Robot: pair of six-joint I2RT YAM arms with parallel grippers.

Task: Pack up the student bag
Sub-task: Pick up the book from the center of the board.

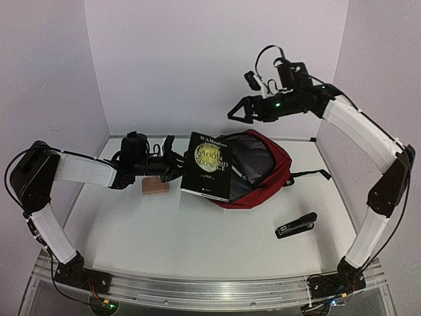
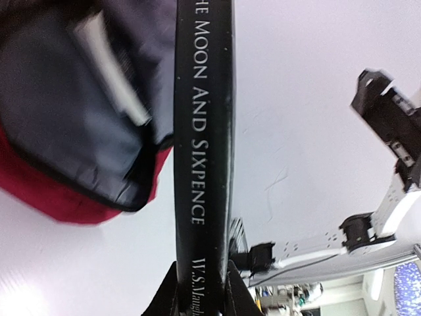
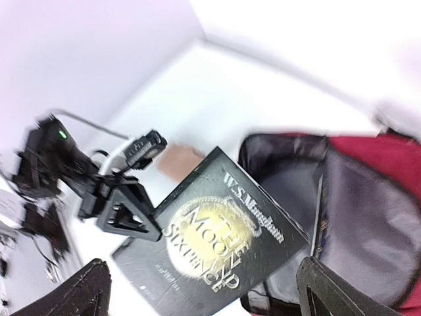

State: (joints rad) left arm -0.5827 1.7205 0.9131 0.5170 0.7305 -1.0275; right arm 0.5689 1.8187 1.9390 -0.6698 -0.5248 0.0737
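We get bright, even, diffuse light that seems to fall from above, with a faint lilac cast on the walls. On the white table (image 1: 171, 237) the shadows are soft and pale, darkest just under the student bag (image 1: 276, 164). A thin glare runs along the metal rail (image 1: 210, 286) at the near edge. In the left wrist view the spine of the book (image 2: 202, 164) reads sharply, while the bag beside it blurs and the lower left corner washes out. The right wrist view is smeared toward its edges, though we can read the cover title.
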